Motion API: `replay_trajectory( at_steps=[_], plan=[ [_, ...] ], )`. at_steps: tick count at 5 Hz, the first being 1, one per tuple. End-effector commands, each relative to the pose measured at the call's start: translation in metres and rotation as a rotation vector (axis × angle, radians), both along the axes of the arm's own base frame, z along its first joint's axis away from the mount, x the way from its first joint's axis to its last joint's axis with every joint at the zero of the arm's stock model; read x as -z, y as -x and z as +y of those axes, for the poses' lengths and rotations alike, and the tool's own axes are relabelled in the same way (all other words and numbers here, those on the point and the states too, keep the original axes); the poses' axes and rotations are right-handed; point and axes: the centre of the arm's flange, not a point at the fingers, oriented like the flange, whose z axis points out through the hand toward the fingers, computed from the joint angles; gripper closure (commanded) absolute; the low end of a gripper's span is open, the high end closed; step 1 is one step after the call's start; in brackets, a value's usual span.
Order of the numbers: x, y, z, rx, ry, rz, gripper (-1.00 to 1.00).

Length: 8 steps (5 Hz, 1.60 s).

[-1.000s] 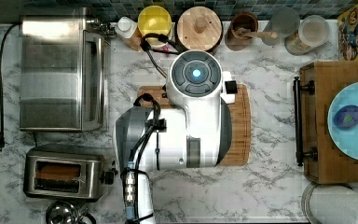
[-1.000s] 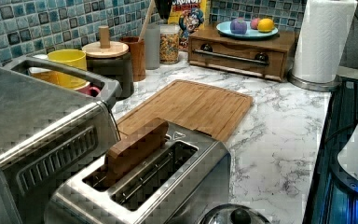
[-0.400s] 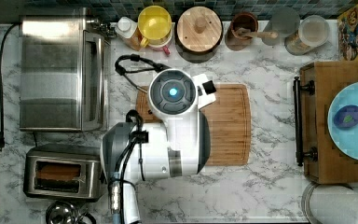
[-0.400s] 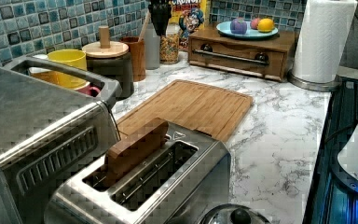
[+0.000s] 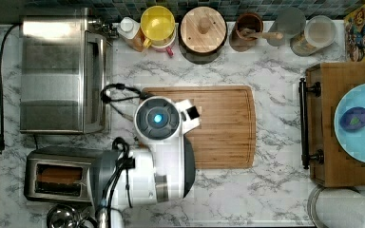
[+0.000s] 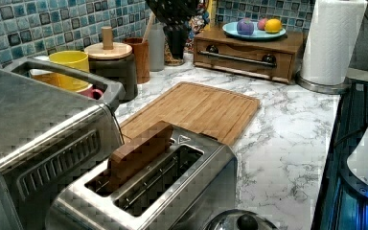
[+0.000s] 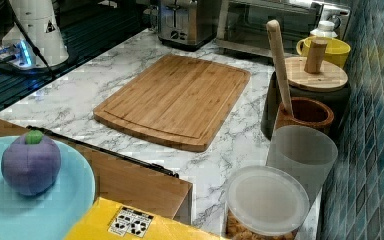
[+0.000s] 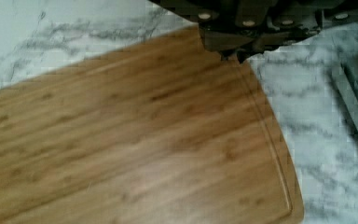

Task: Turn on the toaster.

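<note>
The toaster (image 5: pixel 59 175) stands at the top view's lower left, a small steel box with a brown slice in one long slot. The left view shows the toaster (image 6: pixel 158 191) close up, the slice sticking out of it. In the right view the toaster (image 7: pixel 186 21) is at the far end of the counter. My arm (image 5: pixel 158 142) hangs over the cutting board's (image 5: pixel 218 126) left edge in the top view and covers the toaster's right end. My gripper (image 8: pixel 235 55) is above the board's corner; its dark fingers meet in one tip, holding nothing. The gripper (image 6: pixel 176 48) hangs well beyond the toaster.
A large steel toaster oven (image 5: pixel 64 71) sits just behind the toaster. Along the tiled wall stand a yellow mug (image 5: pixel 158 23), a wooden-lidded pot (image 5: pixel 202 29) and jars. A wooden box (image 5: pixel 335 126) with a blue plate and a paper roll (image 6: pixel 333 40) are at the far end.
My arm has swung toward the top view's left and lower side, from over the board's middle to its left edge, closer to the toaster. The gripper has come further down into the left view.
</note>
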Motion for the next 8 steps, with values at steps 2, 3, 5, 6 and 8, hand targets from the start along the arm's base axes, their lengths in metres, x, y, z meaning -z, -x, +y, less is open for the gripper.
replay_trajectory(
  at_steps=[2,3,5,6,8],
  plan=[
    [-0.01,0.11,0.096,-0.315,-0.065,-0.002,1.0],
    [0.007,0.128,0.111,-0.376,-0.05,0.032,1.0],
    [0.009,0.149,0.11,-0.426,-0.107,-0.021,1.0],
    [0.015,0.16,0.123,-0.487,-0.107,-0.015,1.0],
    [0.028,0.17,0.142,-0.49,-0.128,-0.051,1.0]
  ],
)
